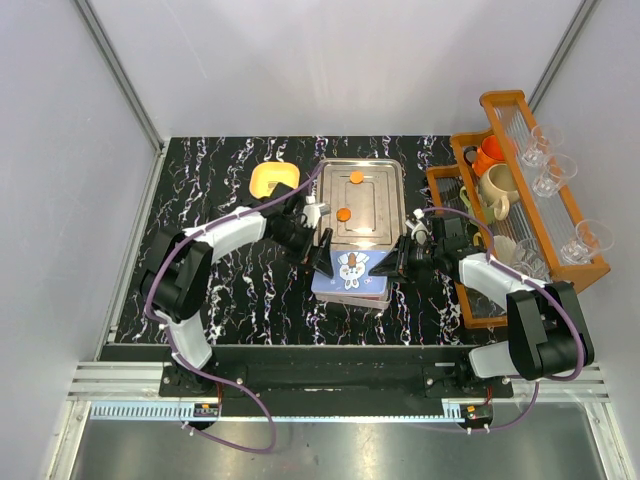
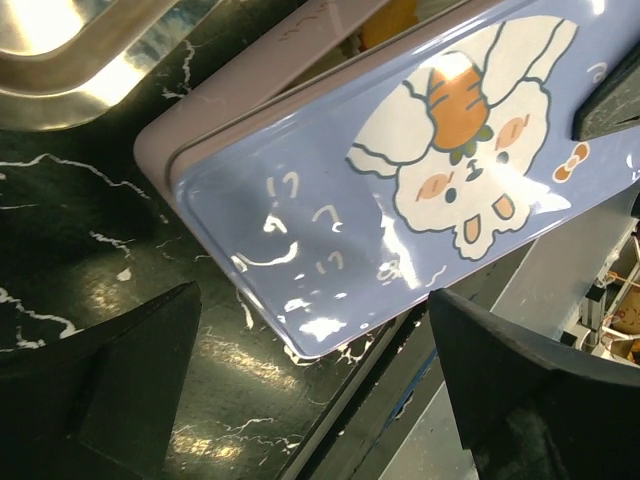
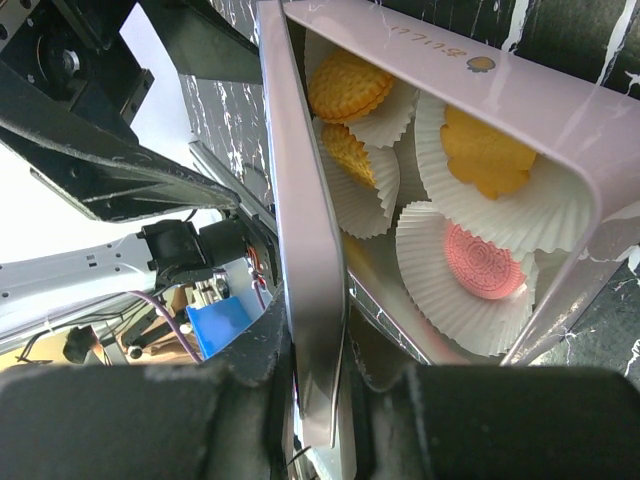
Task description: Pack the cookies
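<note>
A blue lid with a rabbit picture is tilted over a pale tin box. My right gripper is shut on the lid's edge. In the right wrist view the box holds white paper cups with two orange cookies, a yellow-orange one and a pink one. Two more orange cookies lie on the metal tray. My left gripper is open at the lid's left corner, its fingers apart from it.
A yellow-orange square dish sits left of the tray. A wooden rack with mugs and glasses stands at the right edge, close to my right arm. The table's near edge runs just below the lid.
</note>
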Controlling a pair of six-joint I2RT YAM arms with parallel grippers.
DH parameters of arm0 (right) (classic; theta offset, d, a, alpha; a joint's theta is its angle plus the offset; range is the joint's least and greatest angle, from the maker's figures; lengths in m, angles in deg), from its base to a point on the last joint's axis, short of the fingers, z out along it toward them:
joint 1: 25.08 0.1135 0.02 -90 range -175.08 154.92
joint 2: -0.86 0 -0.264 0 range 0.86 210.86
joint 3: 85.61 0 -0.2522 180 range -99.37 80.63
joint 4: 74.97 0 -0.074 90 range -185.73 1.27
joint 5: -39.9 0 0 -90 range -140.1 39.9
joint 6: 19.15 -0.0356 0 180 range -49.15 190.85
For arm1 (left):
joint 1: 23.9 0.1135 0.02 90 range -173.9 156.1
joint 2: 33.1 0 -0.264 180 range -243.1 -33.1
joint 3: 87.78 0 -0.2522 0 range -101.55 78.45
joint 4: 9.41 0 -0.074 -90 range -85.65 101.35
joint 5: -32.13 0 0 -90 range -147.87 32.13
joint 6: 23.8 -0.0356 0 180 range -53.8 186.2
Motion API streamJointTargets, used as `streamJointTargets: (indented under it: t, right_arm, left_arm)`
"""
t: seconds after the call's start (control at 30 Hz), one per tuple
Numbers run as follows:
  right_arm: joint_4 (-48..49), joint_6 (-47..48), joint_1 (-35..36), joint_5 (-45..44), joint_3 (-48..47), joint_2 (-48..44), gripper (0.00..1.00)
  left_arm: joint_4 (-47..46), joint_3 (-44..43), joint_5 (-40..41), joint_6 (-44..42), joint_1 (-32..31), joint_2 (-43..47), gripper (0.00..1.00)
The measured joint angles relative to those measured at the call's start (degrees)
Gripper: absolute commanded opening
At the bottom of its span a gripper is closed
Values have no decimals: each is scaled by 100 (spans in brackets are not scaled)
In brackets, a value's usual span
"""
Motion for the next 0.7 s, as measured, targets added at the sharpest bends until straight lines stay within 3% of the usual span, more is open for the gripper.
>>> streamJointTargets:
  t: [0.47,0.7]
  right_arm:
    - [-15,44,-4,-20,42,-79,4]
    - [-50,85,-4,-61,63,-133,16]
  left_arm:
    - [2,-101,-59,87,-269,-26,99]
    - [52,-160,-35,87,-306,-66,99]
